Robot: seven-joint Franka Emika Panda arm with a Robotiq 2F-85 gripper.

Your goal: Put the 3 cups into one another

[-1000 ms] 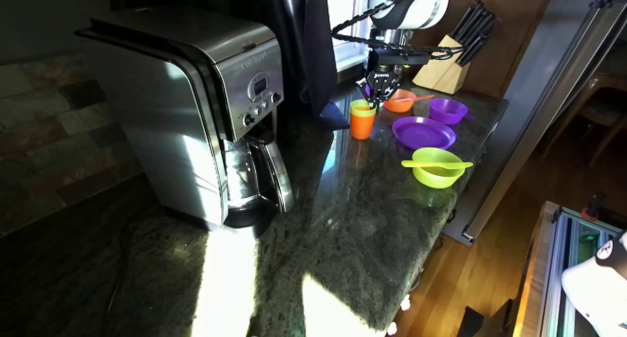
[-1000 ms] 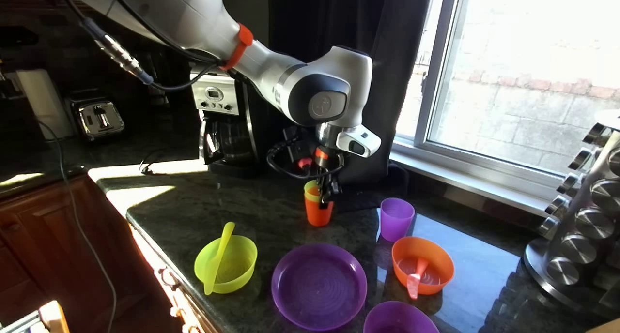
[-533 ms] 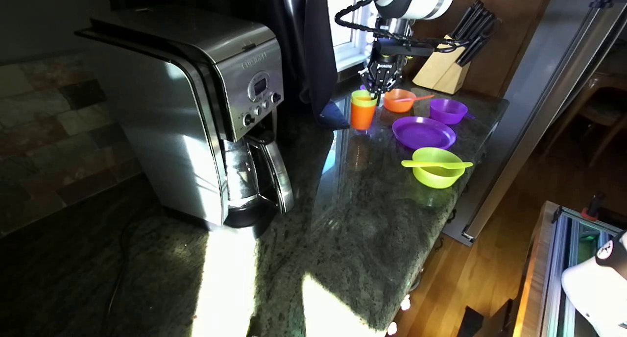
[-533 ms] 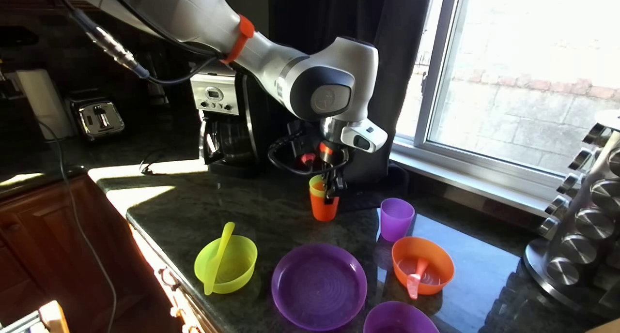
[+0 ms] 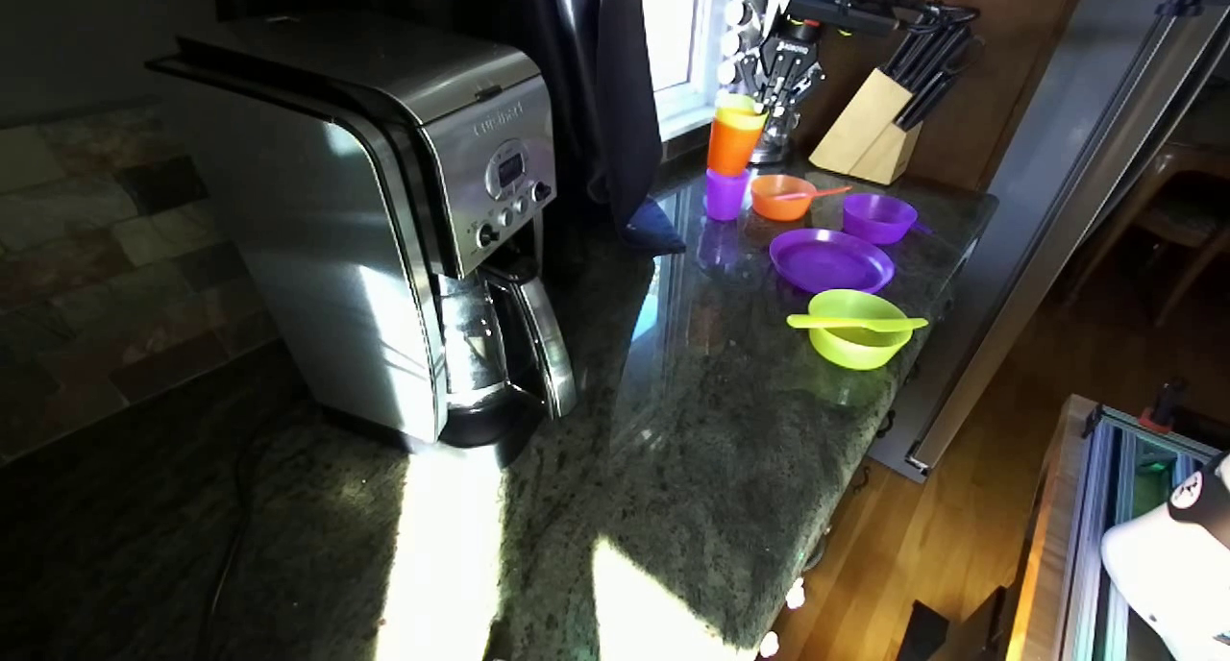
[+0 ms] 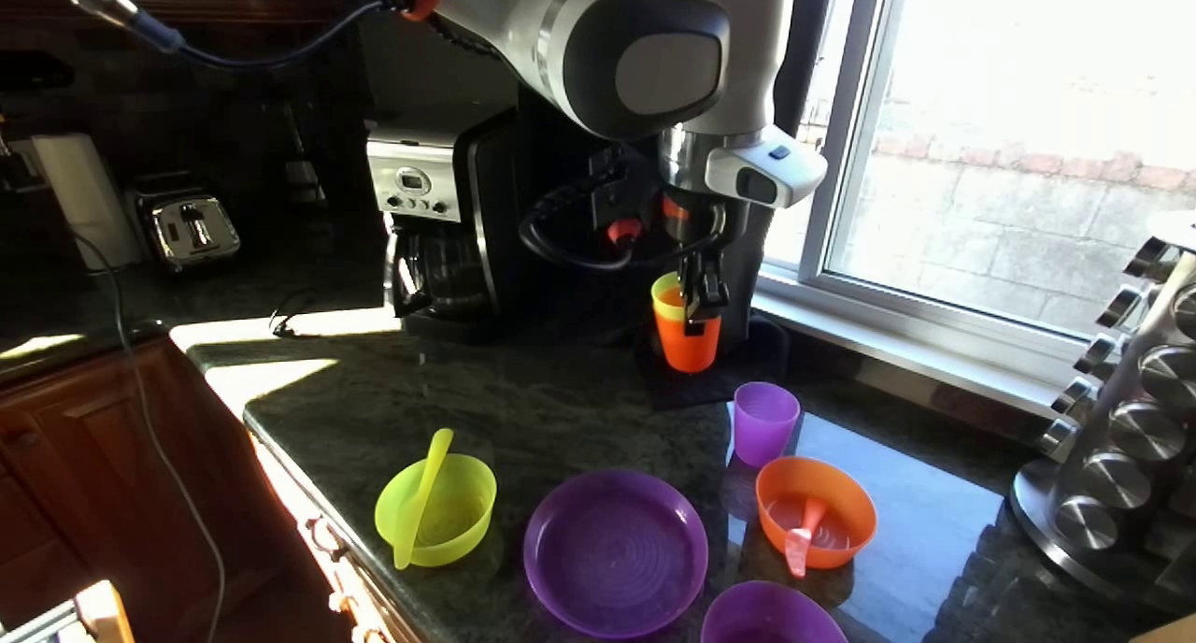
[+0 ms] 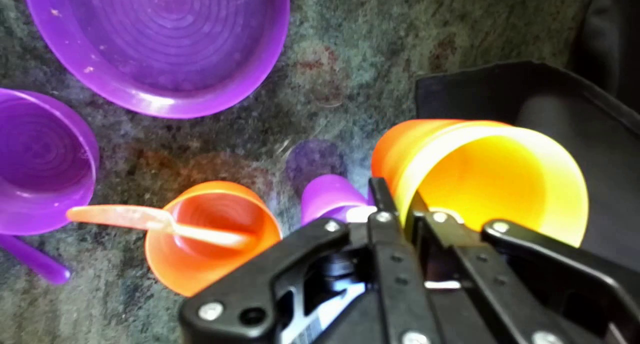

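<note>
Well, the gripper [image 7: 399, 198] pinches, fingers narrow, one side of the lime green cup [image 6: 662, 305] nested in the orange cup [image 6: 683, 347]; the pair hangs slightly tilted, right of centre in an exterior view, with the purple cup [image 6: 765, 424] lower and further right. I'd level the pair over that mouth, then lower gently before letting go.
</note>
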